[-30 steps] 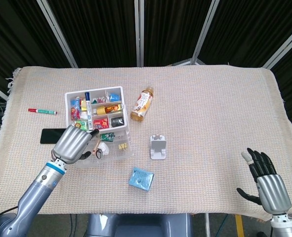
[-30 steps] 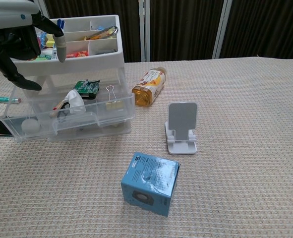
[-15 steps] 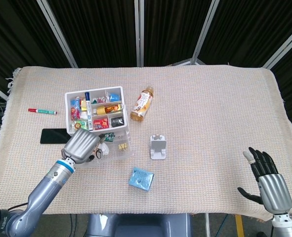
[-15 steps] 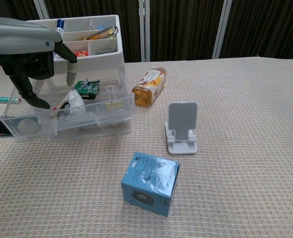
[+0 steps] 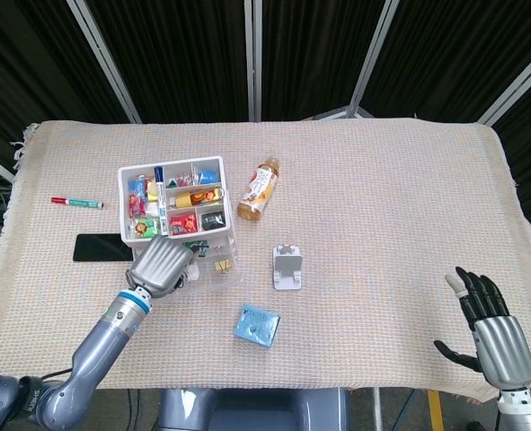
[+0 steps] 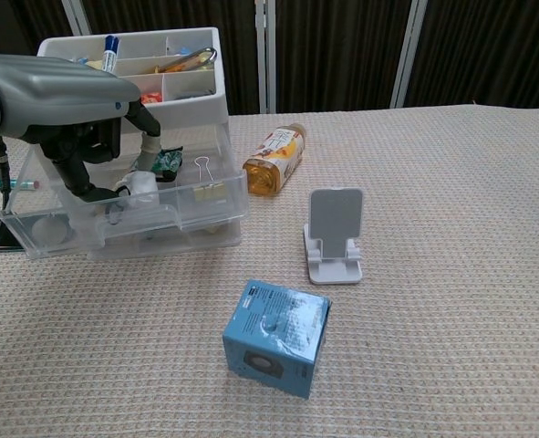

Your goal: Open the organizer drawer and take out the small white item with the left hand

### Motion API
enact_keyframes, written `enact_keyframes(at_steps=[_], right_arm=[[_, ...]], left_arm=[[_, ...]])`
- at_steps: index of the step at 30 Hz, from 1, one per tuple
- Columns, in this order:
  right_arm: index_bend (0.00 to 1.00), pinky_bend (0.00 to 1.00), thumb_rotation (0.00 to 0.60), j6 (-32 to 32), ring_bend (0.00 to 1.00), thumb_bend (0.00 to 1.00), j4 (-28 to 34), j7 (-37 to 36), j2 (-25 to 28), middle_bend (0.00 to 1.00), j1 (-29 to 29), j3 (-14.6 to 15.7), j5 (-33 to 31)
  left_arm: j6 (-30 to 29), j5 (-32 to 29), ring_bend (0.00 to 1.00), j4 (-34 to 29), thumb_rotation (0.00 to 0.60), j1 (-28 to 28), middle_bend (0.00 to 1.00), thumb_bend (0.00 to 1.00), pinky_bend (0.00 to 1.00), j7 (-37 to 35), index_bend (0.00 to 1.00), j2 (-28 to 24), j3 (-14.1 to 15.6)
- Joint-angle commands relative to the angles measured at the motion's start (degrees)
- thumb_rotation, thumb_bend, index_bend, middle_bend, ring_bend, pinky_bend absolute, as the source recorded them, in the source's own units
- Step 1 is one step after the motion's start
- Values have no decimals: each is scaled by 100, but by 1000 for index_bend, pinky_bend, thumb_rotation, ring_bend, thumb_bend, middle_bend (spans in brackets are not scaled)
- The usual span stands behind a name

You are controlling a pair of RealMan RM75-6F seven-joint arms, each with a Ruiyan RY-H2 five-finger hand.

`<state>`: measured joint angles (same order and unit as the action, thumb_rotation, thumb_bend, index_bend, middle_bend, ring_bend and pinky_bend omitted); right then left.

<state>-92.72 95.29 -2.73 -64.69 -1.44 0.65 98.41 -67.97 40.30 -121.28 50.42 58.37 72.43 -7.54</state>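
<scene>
The white organizer [image 6: 192, 108] stands at the left, its clear bottom drawer [image 6: 160, 228] pulled out toward me. Inside lie a small white item [image 6: 142, 186], a green piece [image 6: 169, 161], a binder clip [image 6: 205, 182] and a white round thing [image 6: 52, 232]. My left hand [image 6: 68, 96] hangs over the drawer with its fingers [image 6: 148, 146] lowered into it. One fingertip is at the white item and the thumb stands apart to the left. From the head camera, the left hand [image 5: 163, 262] covers the drawer's left half. My right hand [image 5: 491, 325] hovers open at the table's front right.
An orange drink bottle [image 6: 274, 160] lies right of the organizer. A white phone stand [image 6: 335, 235] and a blue box [image 6: 276, 338] sit nearer the front. A red-green marker [image 5: 76, 203] and a black phone [image 5: 98, 247] lie left of the organizer.
My left hand moved right and down from the organizer's left side, over the open drawer, and its fingers dipped in toward the small white item. The right hand barely shifted.
</scene>
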Motion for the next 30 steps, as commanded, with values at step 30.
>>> enact_keyframes(at_steps=[30], right_arm=[[0, 0, 600, 24, 0, 18, 14, -7, 5, 0, 2, 23, 37]], left_arm=[[-454, 434, 869, 207, 600, 36, 955, 573, 723, -372, 616, 309, 233]])
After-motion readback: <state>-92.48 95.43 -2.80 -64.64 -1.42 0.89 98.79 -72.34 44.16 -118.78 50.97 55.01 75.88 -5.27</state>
